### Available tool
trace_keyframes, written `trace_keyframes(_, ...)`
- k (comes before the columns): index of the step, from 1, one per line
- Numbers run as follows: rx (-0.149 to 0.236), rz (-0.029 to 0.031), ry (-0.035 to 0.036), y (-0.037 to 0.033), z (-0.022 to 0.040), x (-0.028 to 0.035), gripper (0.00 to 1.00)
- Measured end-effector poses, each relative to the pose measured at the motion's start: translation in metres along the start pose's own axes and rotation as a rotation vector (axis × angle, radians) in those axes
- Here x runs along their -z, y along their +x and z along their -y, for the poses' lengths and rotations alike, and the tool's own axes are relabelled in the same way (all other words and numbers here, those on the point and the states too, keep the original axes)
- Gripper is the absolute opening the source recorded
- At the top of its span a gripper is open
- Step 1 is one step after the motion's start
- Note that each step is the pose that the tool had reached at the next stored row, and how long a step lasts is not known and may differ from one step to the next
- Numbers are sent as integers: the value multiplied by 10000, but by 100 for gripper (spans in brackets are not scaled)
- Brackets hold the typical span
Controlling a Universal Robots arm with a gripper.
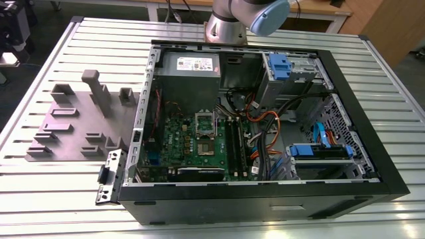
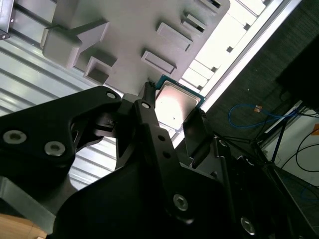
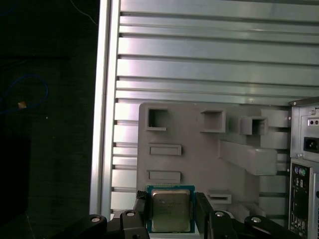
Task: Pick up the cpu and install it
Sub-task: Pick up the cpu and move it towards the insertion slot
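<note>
With the open computer case (image 1: 265, 209) on the exterior view's right of the grey fixture plate (image 1: 116, 130), I judge this carry wants a level, light, even squeeze. My gripper (image 3: 171, 214) pinches the cpu (image 2: 175, 103) by two opposite edges, above that plate: small flat square, silvery top, blue-green rim.

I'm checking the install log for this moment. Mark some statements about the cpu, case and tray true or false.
1. The gripper holds the cpu. True.
2. The computer case lies open. True.
3. The cpu lies inside the case. False: it hangs over the grey tray.
4. The grey tray lies inside the case. False: it lies on the slatted table beside it.
</note>
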State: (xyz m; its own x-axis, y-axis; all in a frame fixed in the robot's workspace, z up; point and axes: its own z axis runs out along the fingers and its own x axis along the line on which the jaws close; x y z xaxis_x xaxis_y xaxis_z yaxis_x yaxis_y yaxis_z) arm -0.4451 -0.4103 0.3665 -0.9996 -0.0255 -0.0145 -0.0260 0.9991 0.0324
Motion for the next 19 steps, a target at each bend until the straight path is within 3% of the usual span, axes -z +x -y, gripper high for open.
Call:
trace_keyframes(16,0,1,0,-1,-3,84,47)
trace_keyframes(19,0,0,0,-2,-4,129,47)
